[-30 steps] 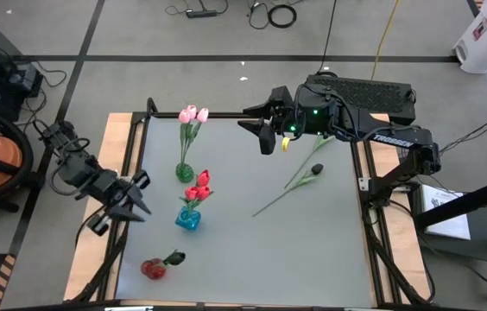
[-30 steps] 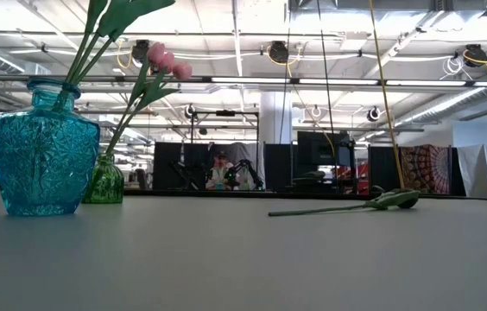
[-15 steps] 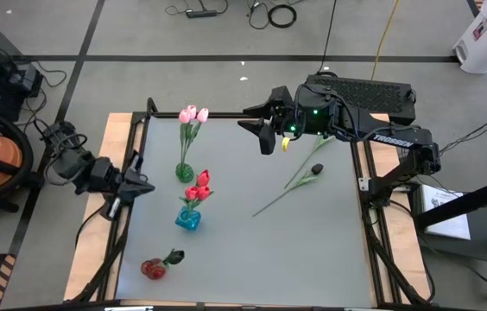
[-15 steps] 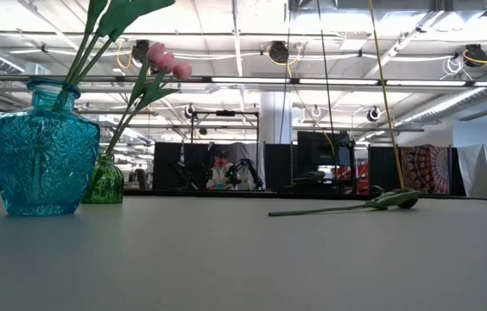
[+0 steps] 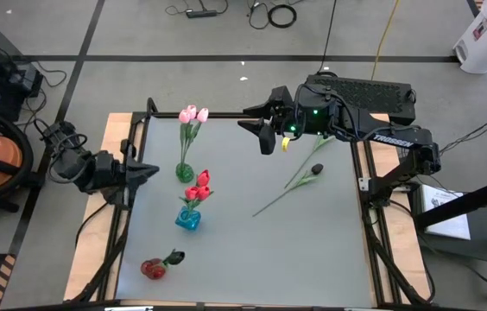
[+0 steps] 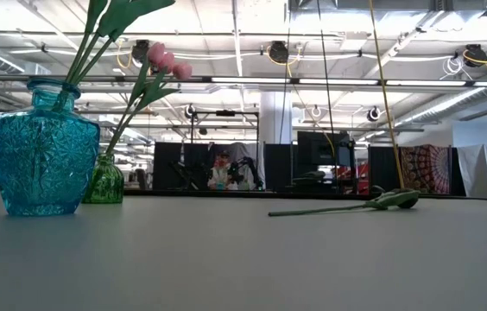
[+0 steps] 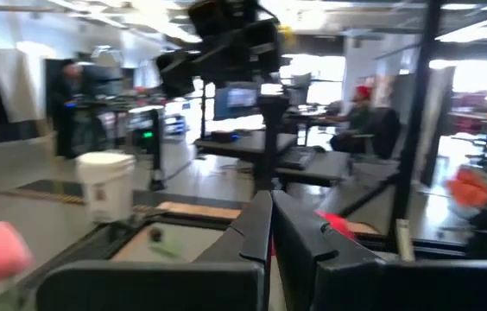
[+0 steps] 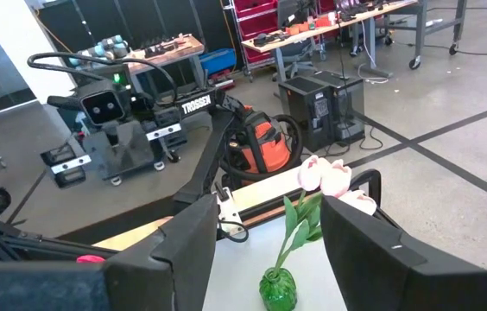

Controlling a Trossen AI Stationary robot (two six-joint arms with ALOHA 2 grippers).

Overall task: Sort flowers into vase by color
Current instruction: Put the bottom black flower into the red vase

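One artificial tulip with a dark bud and a long thin green stem (image 5: 300,183) lies flat on the grey bench (image 5: 313,250), towards its right edge and nearer the far side, the bud pointing to the far right corner and the stem running down towards the middle. Nothing touches it. Near the left edge, the pink tulips (image 5: 193,114) stand in a small green glass vase (image 5: 184,172). The red tulips (image 5: 199,184) fill a blue cut-glass vase (image 5: 187,219) just in front of it. A round red glass vase (image 5: 153,269), close to the front left corner, shows only a dark leaf or bud at its mouth.

The right gripper (image 5: 258,123) hovers over the far edge with its jaws half open and empty, near the lying tulip. The left gripper (image 5: 146,171) is moving at the left edge, beside the green vase, its fingers pressed together on nothing.

We judge that the next step is to pick up the dark tulip. To do it well, we would lower the right gripper across the stem just below the bud, where the leaves thicken it, and close squarely so that the thin stem does not slip out. We would then lift it clear before swinging over the standing vases, and would probably aim for the red one.
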